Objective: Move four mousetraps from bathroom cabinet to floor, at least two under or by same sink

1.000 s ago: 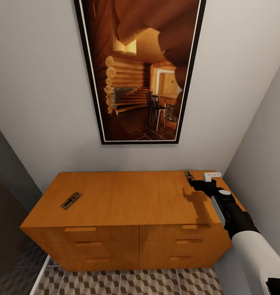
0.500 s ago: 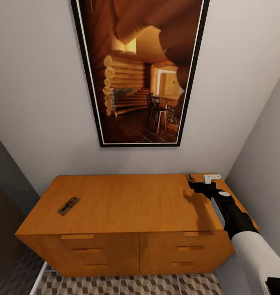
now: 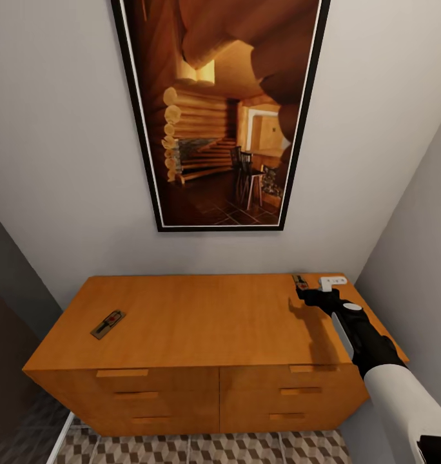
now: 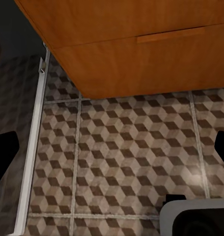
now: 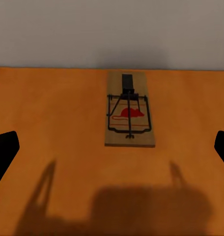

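The head camera looks forward and down from a short way back, facing a grey wall with a framed picture (image 3: 217, 113) above the cabinet (image 3: 207, 322), whose whole top and drawer fronts are in frame, plus a strip of bathroom floor (image 3: 201, 448). The right wrist camera sits low and close over that same cabinet top (image 5: 53, 128), aimed toward the back wall at a mousetrap (image 5: 129, 110) — the one seen at the far right corner from the head (image 3: 300, 281). The left wrist camera points down at the cube-patterned floor (image 4: 126, 152) beside the cabinet's lower drawers (image 4: 156, 54) — ground the head view shares.
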Controlling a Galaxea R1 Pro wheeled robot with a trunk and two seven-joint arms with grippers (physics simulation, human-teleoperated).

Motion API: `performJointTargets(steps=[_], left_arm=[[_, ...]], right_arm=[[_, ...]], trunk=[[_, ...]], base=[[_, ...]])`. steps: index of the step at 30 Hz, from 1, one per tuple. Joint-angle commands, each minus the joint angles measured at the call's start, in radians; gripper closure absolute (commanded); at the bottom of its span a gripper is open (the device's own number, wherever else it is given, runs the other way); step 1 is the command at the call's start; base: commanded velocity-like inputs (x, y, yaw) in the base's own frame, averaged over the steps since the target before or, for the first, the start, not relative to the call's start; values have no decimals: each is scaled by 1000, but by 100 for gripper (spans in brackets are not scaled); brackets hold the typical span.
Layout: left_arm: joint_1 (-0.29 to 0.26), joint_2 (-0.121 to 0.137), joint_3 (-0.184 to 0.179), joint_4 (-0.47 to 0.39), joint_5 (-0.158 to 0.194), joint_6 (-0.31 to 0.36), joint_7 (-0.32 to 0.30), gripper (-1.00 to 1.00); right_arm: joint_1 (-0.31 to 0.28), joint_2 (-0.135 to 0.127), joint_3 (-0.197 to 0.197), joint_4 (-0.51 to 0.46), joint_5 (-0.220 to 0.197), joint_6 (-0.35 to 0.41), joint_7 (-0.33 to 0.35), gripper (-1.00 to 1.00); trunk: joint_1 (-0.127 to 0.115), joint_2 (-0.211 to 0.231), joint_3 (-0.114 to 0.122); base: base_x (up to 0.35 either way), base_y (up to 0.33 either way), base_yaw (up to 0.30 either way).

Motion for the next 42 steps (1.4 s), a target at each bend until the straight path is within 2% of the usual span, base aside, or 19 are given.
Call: performJointTargets(steps=[1, 42], left_arm=[[-2, 0, -9, 3, 4, -5, 5, -100], [-2, 0, -8, 3, 4, -5, 5, -100]], right_arm=[[-1, 0, -3, 0, 1, 6, 6, -100], [-1, -4, -9, 18, 0, 9, 5, -100]], trunk=[[1, -2, -2], [1, -2, -2]], base=[[0, 0, 0], [0, 0, 0]])
